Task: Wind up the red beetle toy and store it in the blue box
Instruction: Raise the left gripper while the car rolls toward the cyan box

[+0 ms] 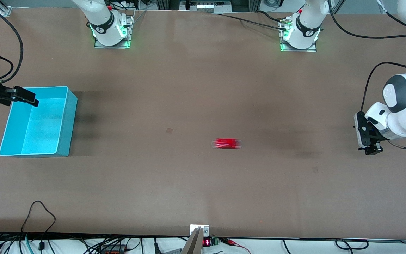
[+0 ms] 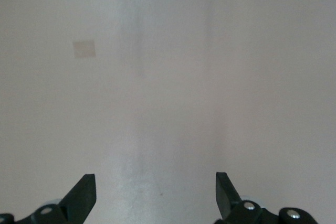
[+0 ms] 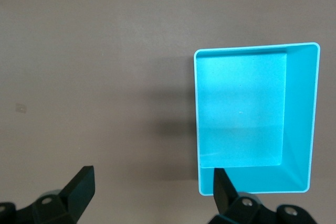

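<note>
The red beetle toy [image 1: 226, 143] lies alone mid-counter, well apart from the empty blue box [image 1: 63, 141] at the right arm's end. The left end effector [image 1: 373, 150], fingers spread, hangs over bare counter [image 1: 196, 88]; the right end effector [image 1: 25, 96], also spread, hangs over the box. Approach from above and grip the toy's flanks, leaving its wheels free for winding.

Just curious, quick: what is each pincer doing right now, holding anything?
Left pincer: open, empty, over bare brown table.
Right pincer: open, empty, above the rectangular cyan-blue plastic box.
</note>
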Controlling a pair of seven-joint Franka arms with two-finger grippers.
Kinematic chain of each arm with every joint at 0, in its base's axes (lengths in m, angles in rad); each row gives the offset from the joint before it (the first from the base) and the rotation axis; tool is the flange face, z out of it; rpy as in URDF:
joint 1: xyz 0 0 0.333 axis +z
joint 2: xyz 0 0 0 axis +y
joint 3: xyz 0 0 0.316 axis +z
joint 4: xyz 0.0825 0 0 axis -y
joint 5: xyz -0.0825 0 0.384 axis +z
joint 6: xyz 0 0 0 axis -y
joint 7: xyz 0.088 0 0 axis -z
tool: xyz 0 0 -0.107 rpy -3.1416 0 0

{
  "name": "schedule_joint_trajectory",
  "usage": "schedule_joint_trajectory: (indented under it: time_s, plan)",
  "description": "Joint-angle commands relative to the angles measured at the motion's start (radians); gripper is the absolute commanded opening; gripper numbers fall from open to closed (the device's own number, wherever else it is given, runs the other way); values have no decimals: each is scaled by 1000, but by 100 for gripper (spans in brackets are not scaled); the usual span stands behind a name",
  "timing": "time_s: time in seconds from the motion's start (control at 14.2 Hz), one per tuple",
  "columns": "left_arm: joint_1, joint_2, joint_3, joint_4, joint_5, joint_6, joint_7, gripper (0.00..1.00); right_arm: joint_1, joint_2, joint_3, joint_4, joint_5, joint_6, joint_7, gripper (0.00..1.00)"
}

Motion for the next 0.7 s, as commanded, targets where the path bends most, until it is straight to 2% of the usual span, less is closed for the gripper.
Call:
schedule_joint_trajectory:
  time_s: [0.0, 0.35, 0.63]
  plan:
    - [-32, 5, 4, 60, 15, -87, -31, 100, 0, -6, 15, -6, 21, 0, 9, 100]
    - [-49, 5, 3, 77, 16, -136, -58, 100, 59, -11, 18, -3, 21, 7, 9, 100]
    - [-52, 2, 1, 79, 16, -142, -74, 100, 56, -17, 18, -4, 24, -4, 3, 100]
